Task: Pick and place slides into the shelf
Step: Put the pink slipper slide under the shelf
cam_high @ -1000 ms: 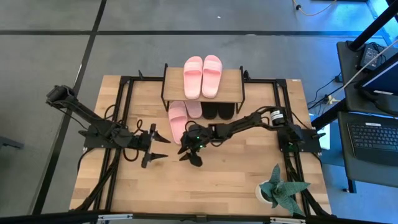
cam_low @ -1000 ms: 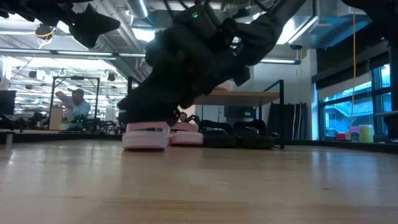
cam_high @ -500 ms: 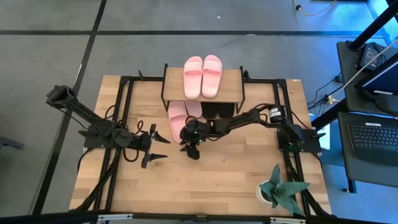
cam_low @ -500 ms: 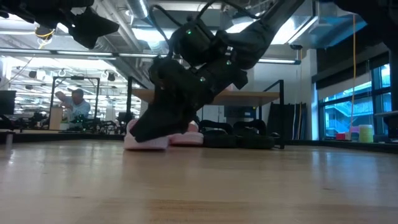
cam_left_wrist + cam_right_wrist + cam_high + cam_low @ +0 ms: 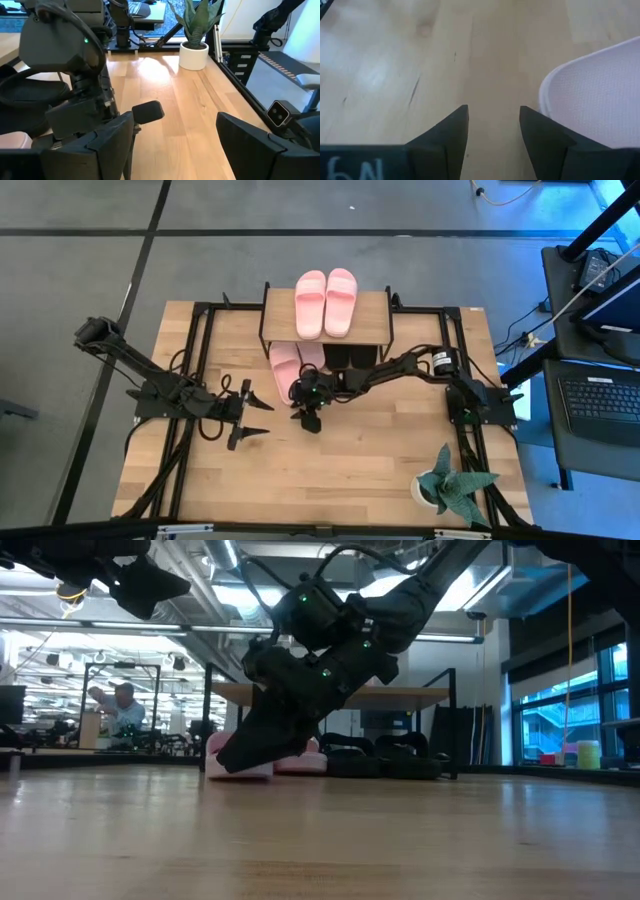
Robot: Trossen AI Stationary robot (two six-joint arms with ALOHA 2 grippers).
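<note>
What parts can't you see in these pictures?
- Black slides: high view, mostly under the shelf's top board; the low view shows dark lumps only.
- Pink slides on the lower tier: toes hidden by that board; in the low view the right arm covers them.
- Whether the right hand touches the pink slide: cannot tell.

Both arms matte black, jointed links with looped black cabling. Right arm (image 5: 400, 368): green indicator lights near the wrist, silver-white ring at one joint. Right pincer (image 5: 492, 135): two wedge-shaped black fingers; white handwritten marking on housing. Left pincer (image 5: 175, 145): broad angular black fingers.
</note>
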